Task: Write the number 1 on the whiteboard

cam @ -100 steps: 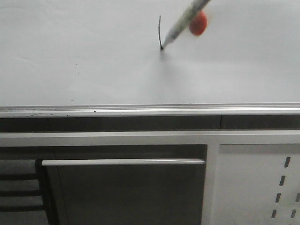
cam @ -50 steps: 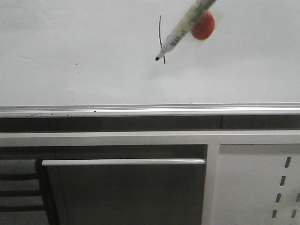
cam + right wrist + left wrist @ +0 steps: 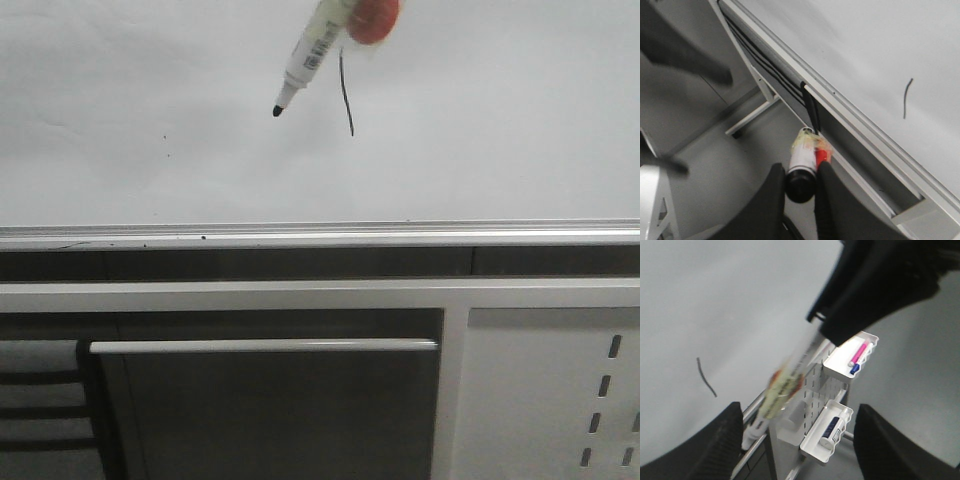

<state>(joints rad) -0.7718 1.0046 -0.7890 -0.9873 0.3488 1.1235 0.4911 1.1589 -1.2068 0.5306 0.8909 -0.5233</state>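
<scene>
Partly cropped, the marker (image 3: pixel 310 55) hides the number 1's (image 3: pixel 346 97) top.

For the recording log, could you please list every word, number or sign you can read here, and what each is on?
"1": a hand-drawn black stroke on the whiteboard.
Dark print on the marker label: too small and blurred to read.
Nothing else is legible.
</scene>
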